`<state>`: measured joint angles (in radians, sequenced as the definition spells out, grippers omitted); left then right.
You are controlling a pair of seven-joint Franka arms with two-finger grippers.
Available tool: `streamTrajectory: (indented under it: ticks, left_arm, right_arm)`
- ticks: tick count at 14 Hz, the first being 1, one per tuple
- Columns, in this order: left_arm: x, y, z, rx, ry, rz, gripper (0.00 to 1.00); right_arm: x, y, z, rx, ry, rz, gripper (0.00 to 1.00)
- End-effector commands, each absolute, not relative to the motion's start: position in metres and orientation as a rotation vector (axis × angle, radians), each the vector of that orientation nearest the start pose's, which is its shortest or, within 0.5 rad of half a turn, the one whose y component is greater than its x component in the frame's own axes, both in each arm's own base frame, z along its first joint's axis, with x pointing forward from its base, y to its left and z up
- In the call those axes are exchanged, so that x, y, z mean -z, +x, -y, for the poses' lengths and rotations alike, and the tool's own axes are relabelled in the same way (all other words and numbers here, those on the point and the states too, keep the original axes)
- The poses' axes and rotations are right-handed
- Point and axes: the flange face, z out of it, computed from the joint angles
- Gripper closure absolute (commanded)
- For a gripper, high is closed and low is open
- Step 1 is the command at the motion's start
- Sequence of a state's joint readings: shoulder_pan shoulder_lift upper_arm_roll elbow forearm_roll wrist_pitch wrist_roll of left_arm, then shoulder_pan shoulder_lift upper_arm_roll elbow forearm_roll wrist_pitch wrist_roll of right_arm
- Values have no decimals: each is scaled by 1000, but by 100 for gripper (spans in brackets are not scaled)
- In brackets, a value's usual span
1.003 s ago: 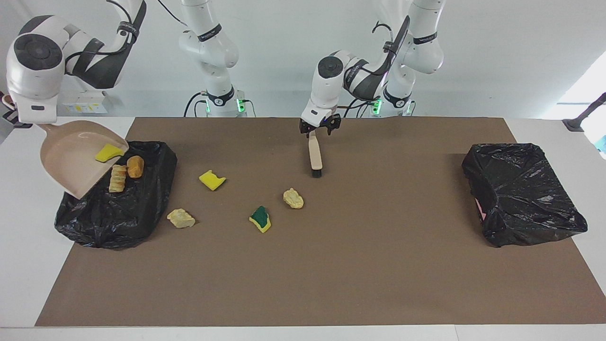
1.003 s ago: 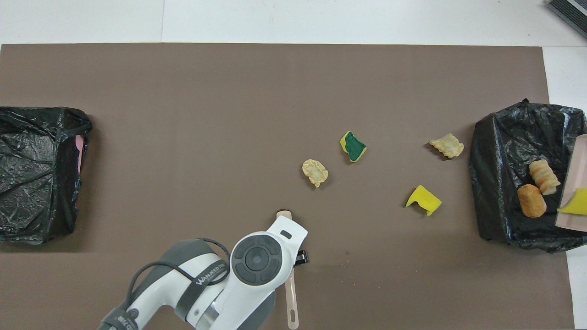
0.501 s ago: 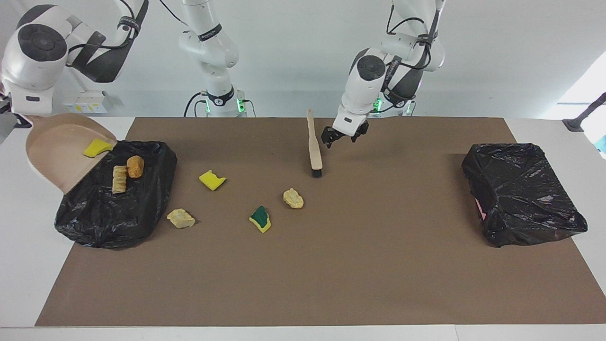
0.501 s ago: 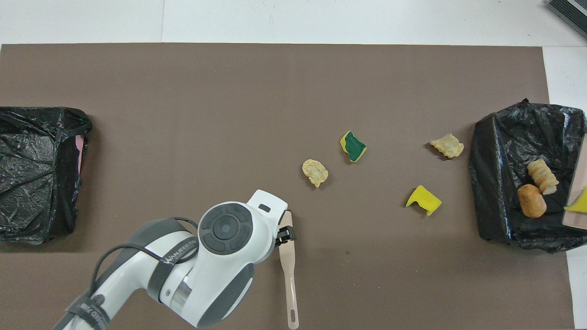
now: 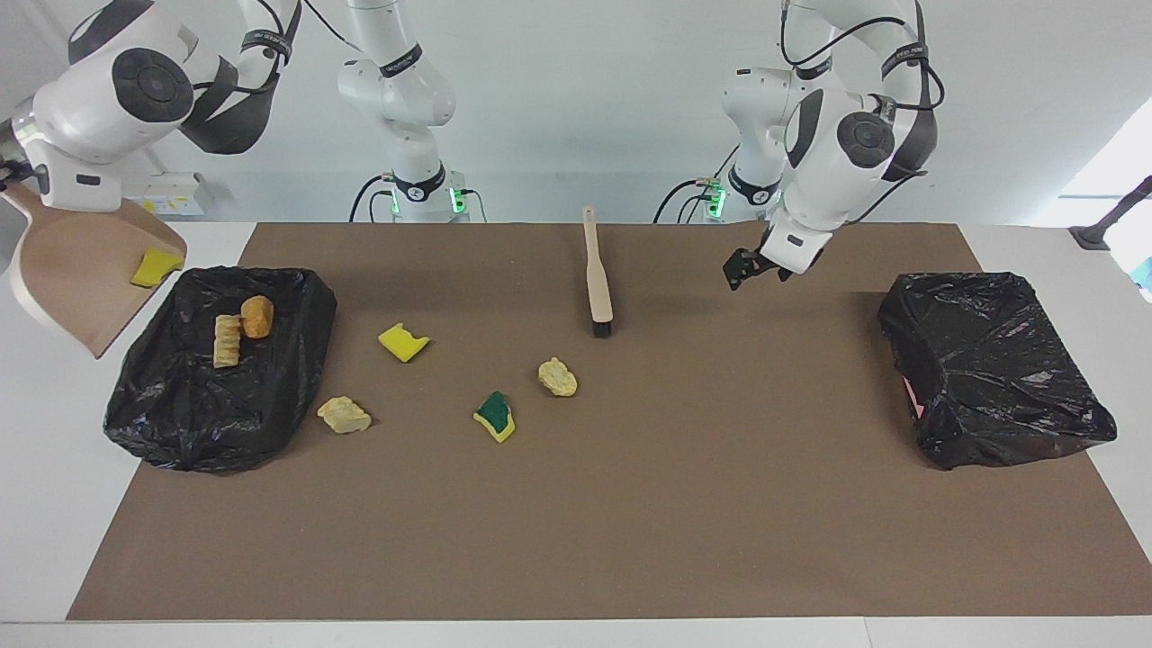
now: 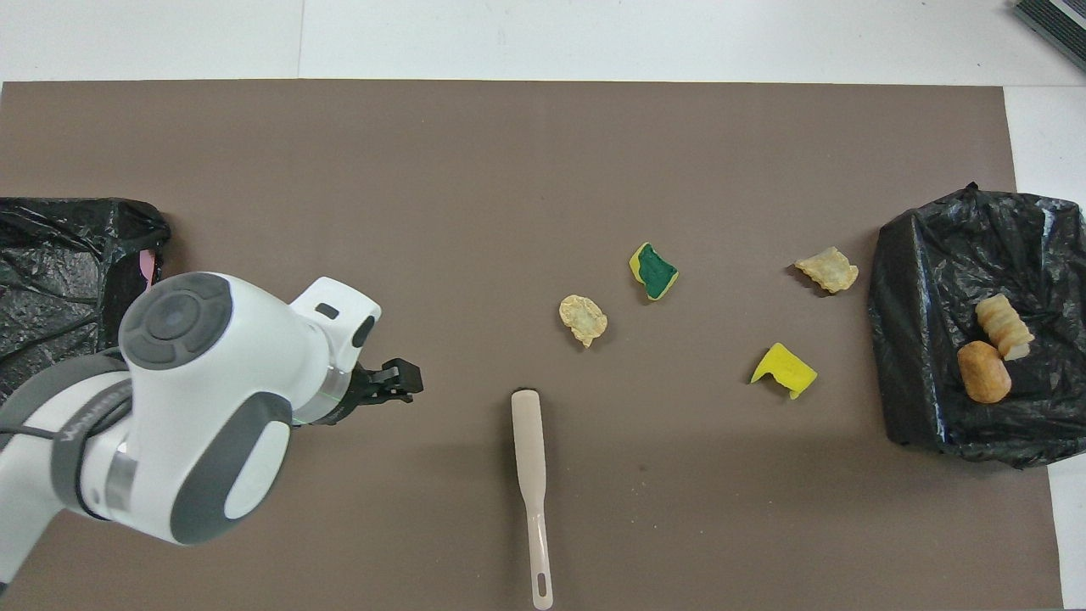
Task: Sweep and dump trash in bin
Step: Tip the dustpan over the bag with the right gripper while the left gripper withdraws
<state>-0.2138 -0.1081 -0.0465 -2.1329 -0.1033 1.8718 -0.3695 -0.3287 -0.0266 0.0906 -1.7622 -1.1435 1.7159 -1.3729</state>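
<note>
My right gripper (image 5: 20, 184) is shut on the handle of the beige dustpan (image 5: 76, 270), held tilted in the air over the white table beside the black-lined bin (image 5: 216, 396). One yellow trash chunk (image 5: 157, 266) rests in the pan. In the bin lie an orange chunk (image 5: 257, 316) and a beige one (image 5: 227, 340). On the brown mat are a yellow chunk (image 5: 402, 342), a beige chunk (image 5: 344, 415), a green-and-yellow chunk (image 5: 496, 416) and another beige chunk (image 5: 558, 377). The brush (image 5: 597, 274) lies on the mat. My left gripper (image 5: 751, 267) hangs open and empty over the mat.
A second black-bagged bin (image 5: 990, 369) stands at the left arm's end of the table. The brown mat (image 5: 630, 522) covers most of the white table. The brush's black bristles (image 5: 601, 329) point toward the loose chunks.
My left gripper has let go of the brush, risen and swung toward the left arm's end. My right arm has drawn the dustpan off the bin, the yellow chunk still in it.
</note>
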Motion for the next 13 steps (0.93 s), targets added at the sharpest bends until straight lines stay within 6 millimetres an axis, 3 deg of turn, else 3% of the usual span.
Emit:
streamTrajectory:
  ticks: [1, 2, 4, 6, 9, 11, 13]
  left_arm:
    - [-447, 487, 92, -268, -3156, 151, 0]
    - [-453, 492, 77, -245, -3166, 123, 0]
    - [-474, 501, 64, -204, -3180, 72, 0]
    - [-503, 510, 62, -167, -3166, 33, 0]
    - [-554, 518, 46, -149, -3157, 23, 0]
    - [-586, 518, 30, -62, -3165, 47, 0]
    - [-616, 513, 28, -68, -3165, 52, 0]
  right_arm:
    - [-601, 518, 203, 1007, 1707, -1333, 100]
    - [-589, 519, 199, 987, 1717, -1315, 100]
    - [-571, 530, 184, 972, 1713, -1326, 100]
    - [-583, 534, 183, 980, 1699, -1327, 100]
    - [-632, 532, 197, 1008, 1638, -1406, 100]
    - [-631, 531, 195, 1000, 1647, -1416, 100]
    - [-622, 528, 196, 920, 1776, -1449, 100]
